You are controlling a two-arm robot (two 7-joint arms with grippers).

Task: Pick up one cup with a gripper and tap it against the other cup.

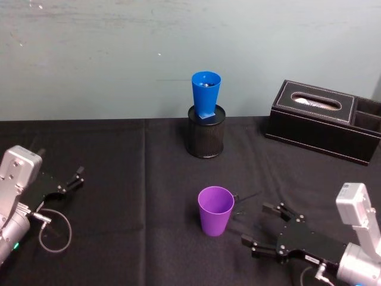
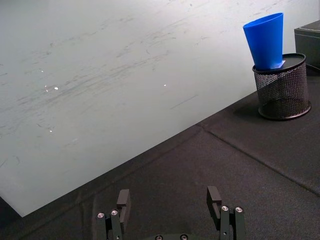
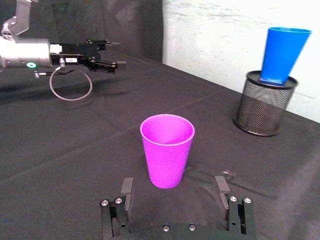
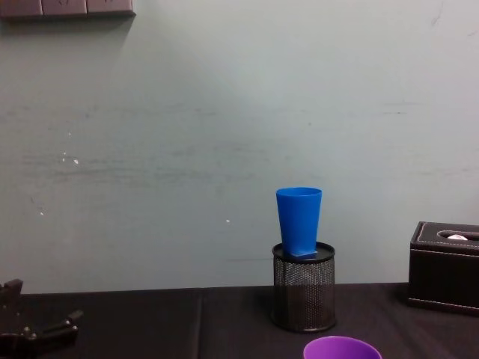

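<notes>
Purple cup (image 1: 215, 211) just beside R gripper (image 1: 256, 224)

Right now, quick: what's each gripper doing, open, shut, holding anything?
Left gripper: open, holding nothing.
Right gripper: open, holding nothing, near the purple cup.

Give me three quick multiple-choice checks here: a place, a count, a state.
1. The blue cup is: A on the table; B on the mesh holder; C in the right gripper.
2. Cups in view: A one; B two; C three.
3. The right gripper is: A open, short of the purple cup; B shut on it; C shut, empty.
Key: B, its base sits on the holder's flat top; B, one blue, one purple; A, jaws apart, cup untouched. The left gripper idles open at the left of the table.
</notes>
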